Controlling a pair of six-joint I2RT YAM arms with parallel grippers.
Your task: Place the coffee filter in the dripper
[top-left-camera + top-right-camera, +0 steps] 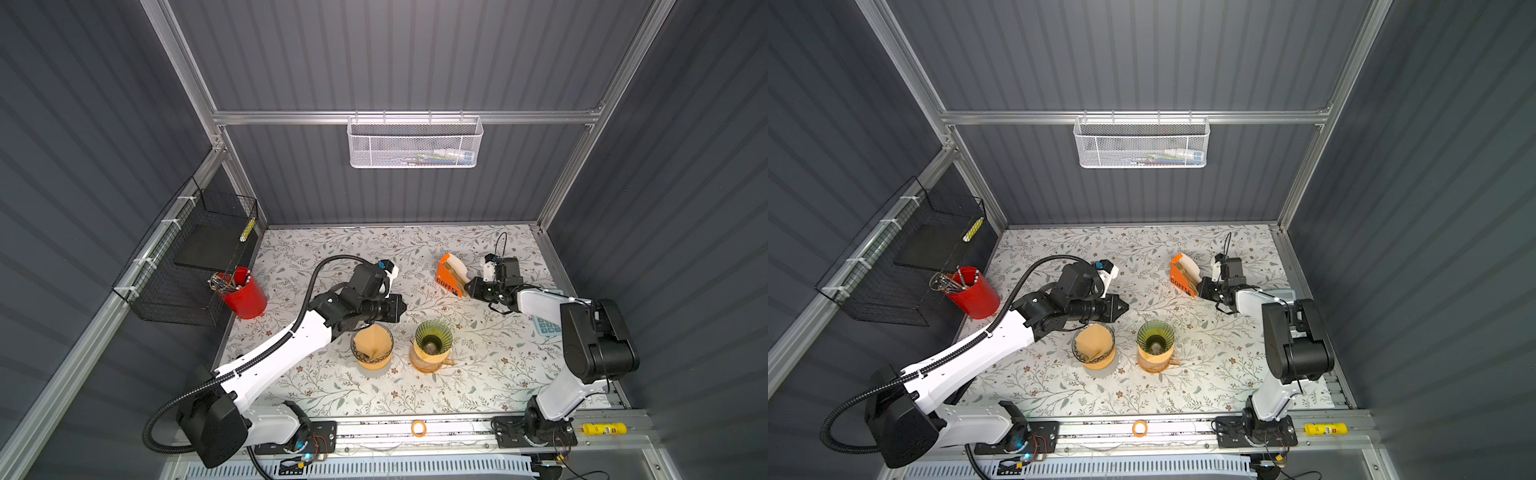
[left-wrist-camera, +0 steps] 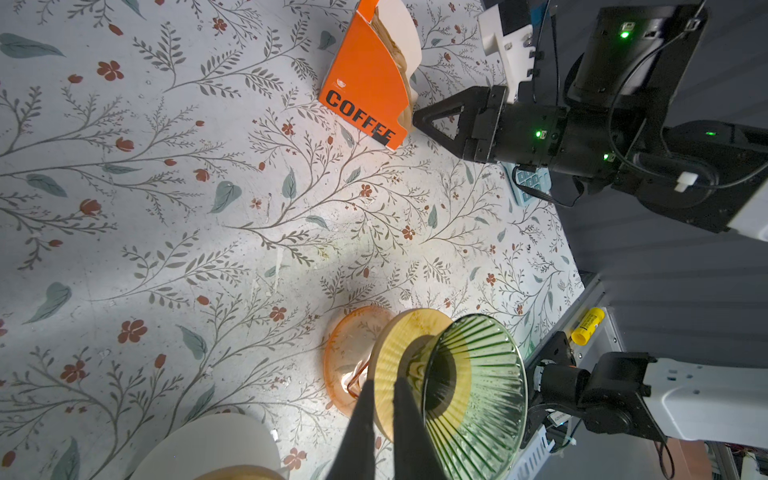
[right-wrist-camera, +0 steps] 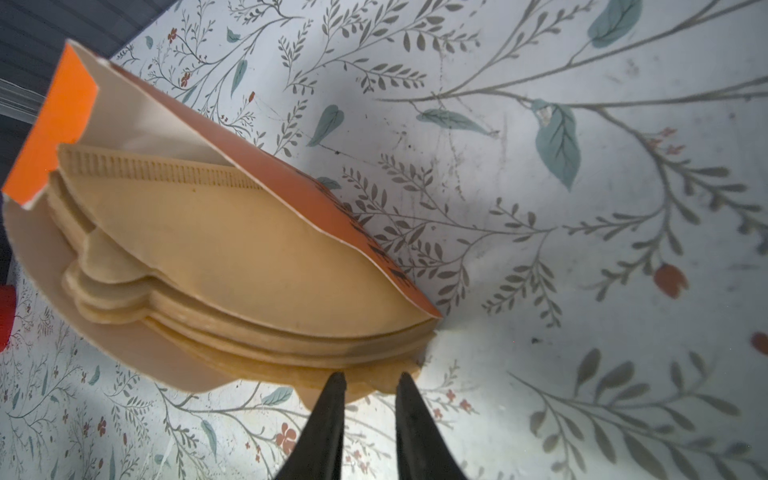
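Note:
The green ribbed glass dripper [image 1: 433,337] [image 1: 1155,337] [image 2: 478,386] sits on an orange carafe [image 1: 428,365] at the table's middle, with nothing inside it. A stack of brown coffee filters [image 3: 232,249] stands in an orange COFFEE box [image 1: 448,277] [image 1: 1182,277] [image 2: 365,87] at the back right. My right gripper [image 1: 467,286] [image 1: 1200,286] [image 3: 371,376] is open by a narrow gap, its tips at the stack's lower edge. My left gripper [image 1: 403,307] [image 1: 1125,308] [image 2: 384,390] hangs shut and empty behind and left of the dripper.
A second glass vessel [image 1: 372,347] [image 1: 1094,344] holding a tan filter stands left of the dripper, under my left arm. A red pen cup [image 1: 243,293] and black wire basket [image 1: 195,257] are at the left. A blue keypad [image 1: 546,326] lies under my right arm.

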